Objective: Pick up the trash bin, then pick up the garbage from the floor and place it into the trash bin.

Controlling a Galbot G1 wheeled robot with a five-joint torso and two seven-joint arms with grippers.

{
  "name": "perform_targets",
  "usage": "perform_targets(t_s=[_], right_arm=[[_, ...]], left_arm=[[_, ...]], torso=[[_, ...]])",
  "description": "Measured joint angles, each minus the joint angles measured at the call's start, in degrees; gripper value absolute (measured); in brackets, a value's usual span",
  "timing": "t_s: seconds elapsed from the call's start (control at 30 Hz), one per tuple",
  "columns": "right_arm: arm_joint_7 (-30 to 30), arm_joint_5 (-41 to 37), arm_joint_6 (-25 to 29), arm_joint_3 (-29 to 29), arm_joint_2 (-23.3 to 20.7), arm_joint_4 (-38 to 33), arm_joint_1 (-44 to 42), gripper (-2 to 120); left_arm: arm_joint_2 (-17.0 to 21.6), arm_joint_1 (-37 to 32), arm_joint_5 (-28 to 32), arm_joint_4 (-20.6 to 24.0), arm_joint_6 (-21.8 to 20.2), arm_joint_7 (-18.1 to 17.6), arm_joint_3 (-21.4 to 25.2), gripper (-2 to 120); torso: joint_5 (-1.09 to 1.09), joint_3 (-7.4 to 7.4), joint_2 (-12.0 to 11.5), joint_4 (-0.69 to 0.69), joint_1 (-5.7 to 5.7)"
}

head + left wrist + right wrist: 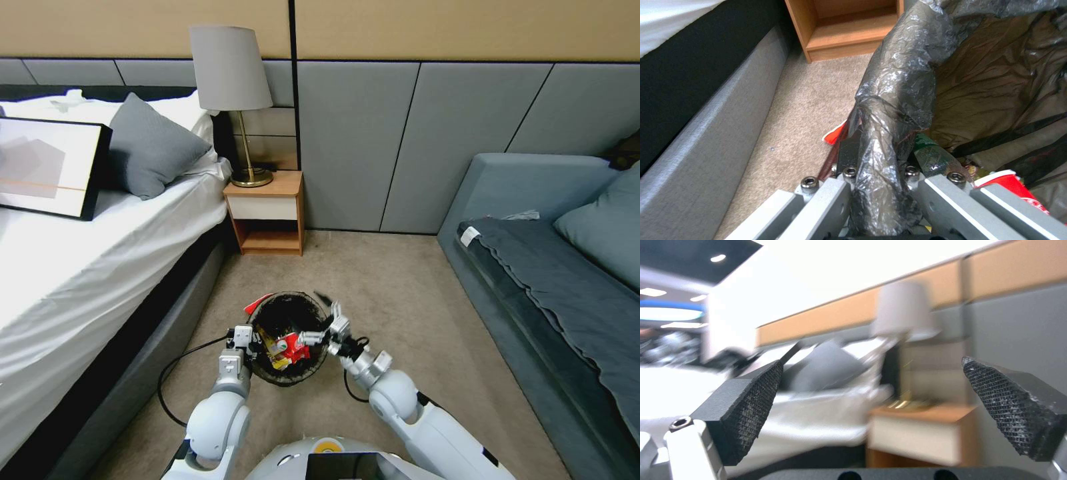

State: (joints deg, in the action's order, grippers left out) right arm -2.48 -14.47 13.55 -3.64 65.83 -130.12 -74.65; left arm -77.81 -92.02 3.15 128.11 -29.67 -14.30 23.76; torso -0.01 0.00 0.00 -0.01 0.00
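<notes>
The trash bin (291, 375) is a small round bucket with a dark bag (898, 90) folded over its rim, low over the carpet in front of me. My left gripper (249, 341) (880, 163) is shut on the bin's left rim, pinching bag and wall. Inside lie pieces of garbage (288, 349): red and yellow wrappers, a red cup (1009, 185) and a green-labelled bottle (931, 155). A red wrapper (257, 305) (834, 134) lies on the carpet just outside the far-left rim. My right gripper (317, 319) (871, 400) is open and holds nothing, over the bin's right rim.
The bed (80, 267) with its grey base (698, 143) runs along the left. A wooden nightstand (267, 213) with a lamp (233, 73) stands at the wall ahead. A grey sofa (553, 267) lines the right. Open carpet (400, 293) lies between them.
</notes>
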Motion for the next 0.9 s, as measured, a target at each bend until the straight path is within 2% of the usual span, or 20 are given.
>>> perform_targets(t_s=[0.1, 0.13, 0.23, 0.3, 0.5, 0.53, 0.63, 0.8, 0.9], right_arm=[[-0.3, 4.1, 1.8, -7.0, 1.0, -3.3, -4.8, 100], [-0.3, 4.1, 1.8, -7.0, 1.0, -3.3, -4.8, 100], [-0.8, 5.7, 4.0, -12.2, 5.1, -4.1, -9.9, 100], [-1.0, 6.4, 4.8, -12.9, 6.2, -3.9, -11.0, 100], [-4.4, 13.4, 10.4, -15.4, 15.6, 0.1, -20.3, 100], [-4.4, 13.4, 10.4, -15.4, 15.6, 0.1, -20.3, 100], [-5.8, 16.2, 14.4, -17.1, 19.2, 2.8, -23.1, 100], [-6.6, 17.6, 19.1, -19.1, 21.9, 5.7, -24.4, 100], [-7.0, 19.0, 20.1, -19.9, 22.8, 6.8, -24.6, 100]], left_arm=[[-0.3, -0.3, 0.0, 0.4, 0.4, 0.0, 0.6, 0], [-0.3, -0.3, 0.0, 0.4, 0.4, 0.0, 0.6, 0], [-0.9, -0.4, -0.1, 0.7, 0.8, -0.1, 0.9, 0], [-0.9, -0.5, 0.0, 0.8, 0.8, -0.1, 0.9, 0], [0.5, 0.2, 1.3, 1.0, 0.8, -0.1, 1.2, 0], [0.5, 0.2, 1.3, 1.0, 0.8, -0.1, 1.2, 0], [0.4, 0.4, 1.5, 1.1, 1.0, -0.2, 1.1, 0], [-0.5, -0.1, 1.5, 1.4, 1.7, -0.3, 0.9, 0], [-0.6, -0.3, 1.5, 1.7, 1.8, -0.3, 0.9, 0]], torso=[[0.01, 0.00, 0.0, 0.00, 0.00], [0.01, 0.00, 0.0, 0.00, 0.00], [0.01, 0.00, 0.0, 0.00, 0.00], [0.01, 0.00, 0.0, 0.01, 0.00], [0.02, 0.00, 0.0, 0.00, 0.00], [0.02, 0.00, 0.0, 0.00, 0.00], [0.01, 0.00, 0.0, 0.01, 0.00], [0.02, 0.00, 0.0, 0.02, 0.00], [0.01, 0.00, 0.0, 0.01, 0.00]])
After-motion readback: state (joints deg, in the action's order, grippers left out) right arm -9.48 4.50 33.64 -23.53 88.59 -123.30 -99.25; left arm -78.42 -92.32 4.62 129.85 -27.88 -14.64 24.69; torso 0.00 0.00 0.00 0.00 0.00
